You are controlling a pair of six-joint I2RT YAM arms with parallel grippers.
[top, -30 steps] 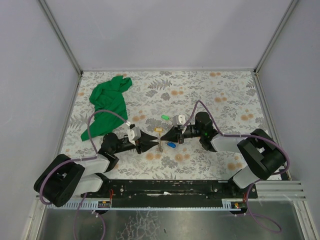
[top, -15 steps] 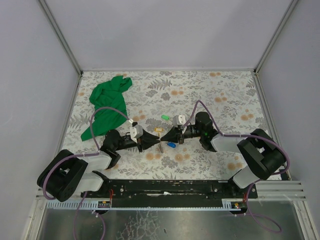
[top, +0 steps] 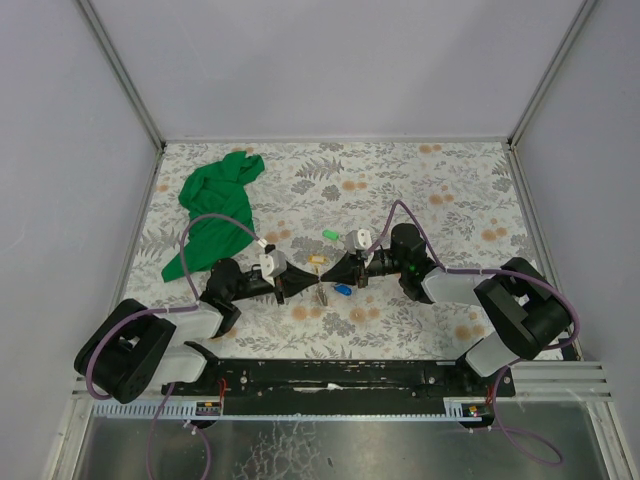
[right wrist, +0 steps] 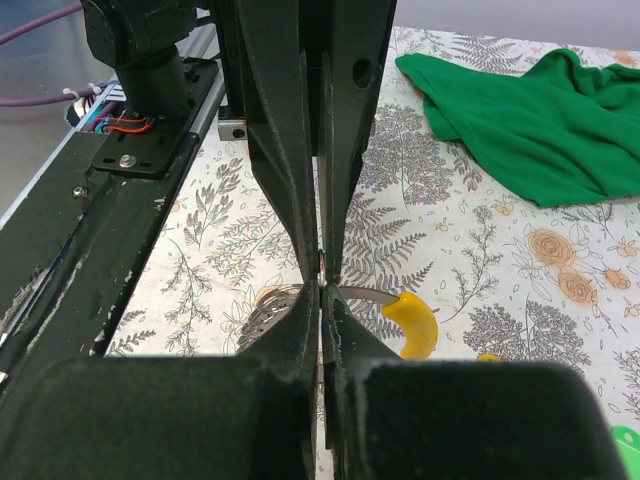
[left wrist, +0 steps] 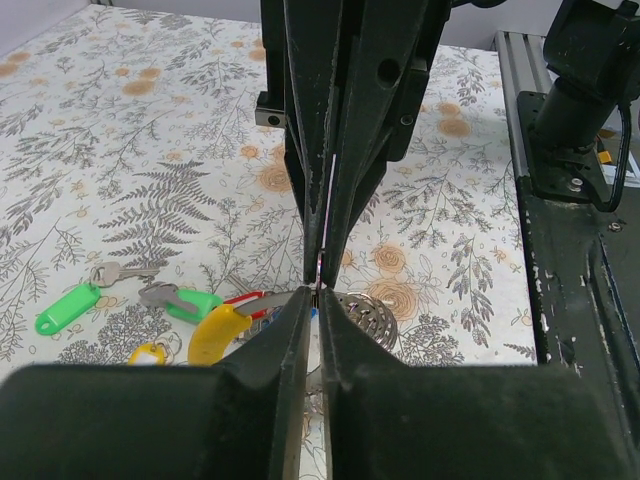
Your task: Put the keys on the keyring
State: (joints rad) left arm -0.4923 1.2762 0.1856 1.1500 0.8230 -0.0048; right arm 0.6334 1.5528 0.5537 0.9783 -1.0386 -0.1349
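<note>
My left gripper (top: 312, 283) and right gripper (top: 328, 280) meet tip to tip above the cloth-covered table. Both are shut, with a thin metal edge showing between the jaws. The silver keyring (left wrist: 368, 312) sits right at the tips and also shows in the right wrist view (right wrist: 268, 303). A yellow-tagged key (left wrist: 218, 332) hangs on the other side, its blade reaching the meeting point; it also shows in the right wrist view (right wrist: 412, 322). Two green-tagged keys (left wrist: 66, 308) (left wrist: 195, 304), a red tag (left wrist: 245, 299) and a small yellow tag (left wrist: 150, 353) lie on the table. A blue tag (top: 342, 291) lies below the right gripper.
A crumpled green cloth (top: 218, 205) lies at the back left. One green tag (top: 329, 236) lies apart behind the grippers. The black base rail (top: 340, 375) runs along the near edge. Grey walls close in the table on three sides.
The left gripper has closed its jaws. The right arm and the loose keys have not moved.
</note>
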